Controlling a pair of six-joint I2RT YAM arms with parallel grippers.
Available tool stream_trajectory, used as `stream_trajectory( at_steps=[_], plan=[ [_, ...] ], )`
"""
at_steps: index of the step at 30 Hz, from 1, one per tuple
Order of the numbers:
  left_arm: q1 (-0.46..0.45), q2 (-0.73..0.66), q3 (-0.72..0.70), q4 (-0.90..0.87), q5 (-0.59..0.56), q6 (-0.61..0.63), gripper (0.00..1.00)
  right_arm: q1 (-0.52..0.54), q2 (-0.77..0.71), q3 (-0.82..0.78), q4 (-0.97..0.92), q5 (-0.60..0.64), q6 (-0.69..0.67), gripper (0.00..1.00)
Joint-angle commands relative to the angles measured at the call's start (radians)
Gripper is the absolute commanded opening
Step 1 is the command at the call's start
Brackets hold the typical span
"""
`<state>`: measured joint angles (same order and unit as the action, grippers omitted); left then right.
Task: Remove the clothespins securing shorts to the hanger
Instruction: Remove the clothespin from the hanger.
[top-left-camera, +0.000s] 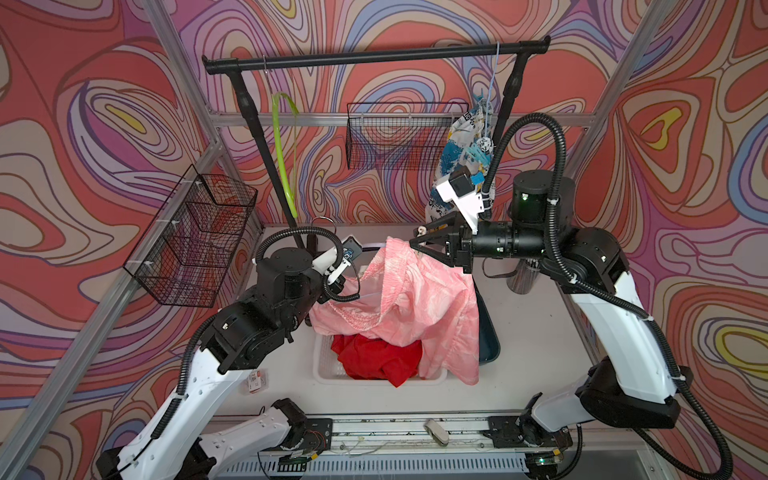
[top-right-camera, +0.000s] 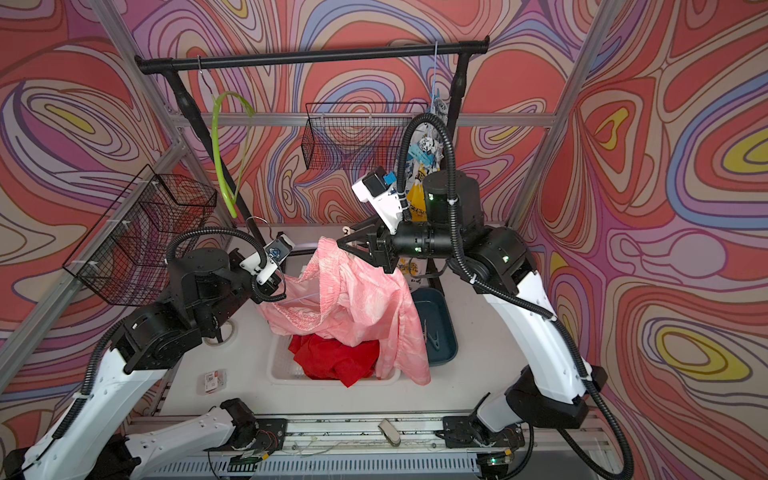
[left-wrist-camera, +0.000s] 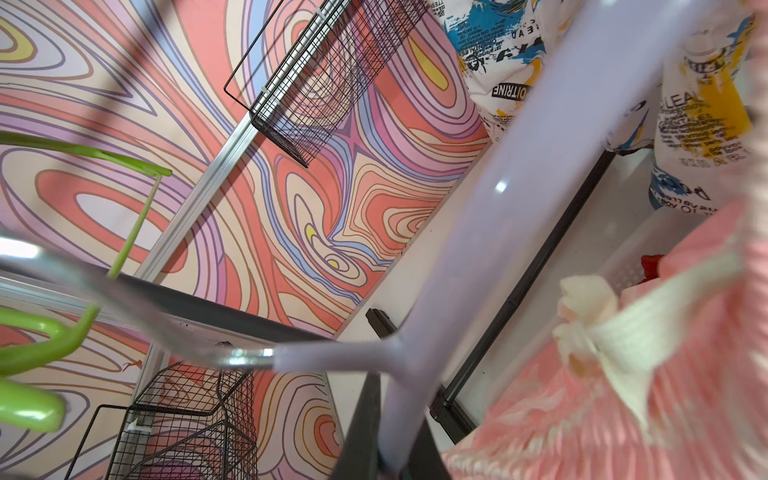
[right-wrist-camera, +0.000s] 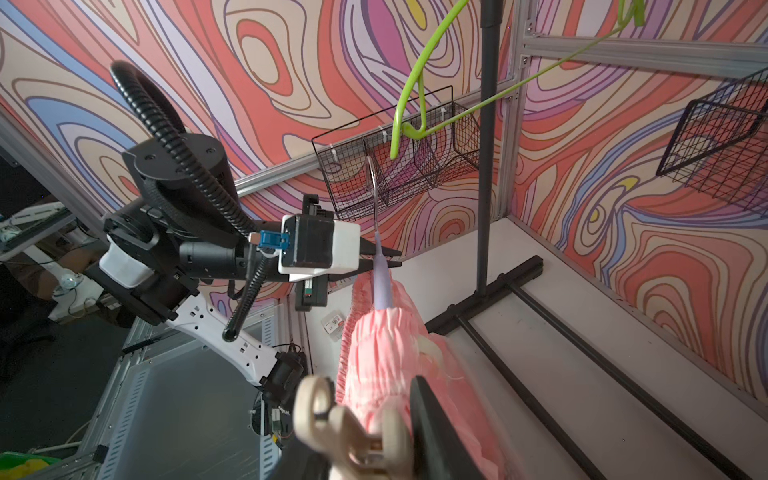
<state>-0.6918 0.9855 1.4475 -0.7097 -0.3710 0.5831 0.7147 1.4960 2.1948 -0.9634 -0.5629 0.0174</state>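
right wrist view: right gripper (right-wrist-camera: 361, 444) pinches a beige peg (right-wrist-camera: 345, 428) on the pink shorts (right-wrist-camera: 382, 345) — left gripper (right-wrist-camera: 384, 257) clamps their hanger (right-wrist-camera: 382, 286). red shorts (top-left-camera: 374, 357) in the white bin, not done yet — printed shorts (top-left-camera: 461, 137) hang far right, done.

The left arm (top-left-camera: 199, 386), lower left in both top views, and the right arm (top-left-camera: 619, 324), at the right, are built from white link shells with small round holes and black joint housings. A black corrugated conduit (top-left-camera: 561, 139) is secured along each arm with white cable ties (top-left-camera: 552, 202). Green indicator lamps (top-left-camera: 524, 198) are lit on the right arm. A white-and-black wrist camera (right-wrist-camera: 320, 249) with a blue connector (right-wrist-camera: 272, 241) adjoins the black, tapered left gripper (right-wrist-camera: 397, 257).
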Motion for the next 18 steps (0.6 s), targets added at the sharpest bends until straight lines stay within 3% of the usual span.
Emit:
stream_trajectory(
  at_steps=[1,3,8,11,18],
  plan=[
    [0.006,-0.005,0.052,0.04,-0.006,-0.025,0.0,0.002,-0.027,-0.03,-0.015,0.015,-0.009,0.1],
    [0.006,-0.005,0.054,0.037,-0.006,-0.026,0.0,0.002,-0.029,-0.041,-0.017,0.014,-0.013,0.01],
    [0.006,-0.007,0.047,0.027,-0.017,-0.025,0.0,0.002,-0.041,-0.032,-0.026,0.105,-0.03,0.0],
    [0.011,-0.008,0.032,0.014,-0.049,-0.02,0.0,0.002,-0.091,-0.014,-0.026,0.28,-0.07,0.0],
    [0.029,-0.018,0.046,-0.001,-0.074,-0.05,0.0,0.002,-0.203,-0.143,-0.015,0.684,-0.151,0.0]
  ],
)
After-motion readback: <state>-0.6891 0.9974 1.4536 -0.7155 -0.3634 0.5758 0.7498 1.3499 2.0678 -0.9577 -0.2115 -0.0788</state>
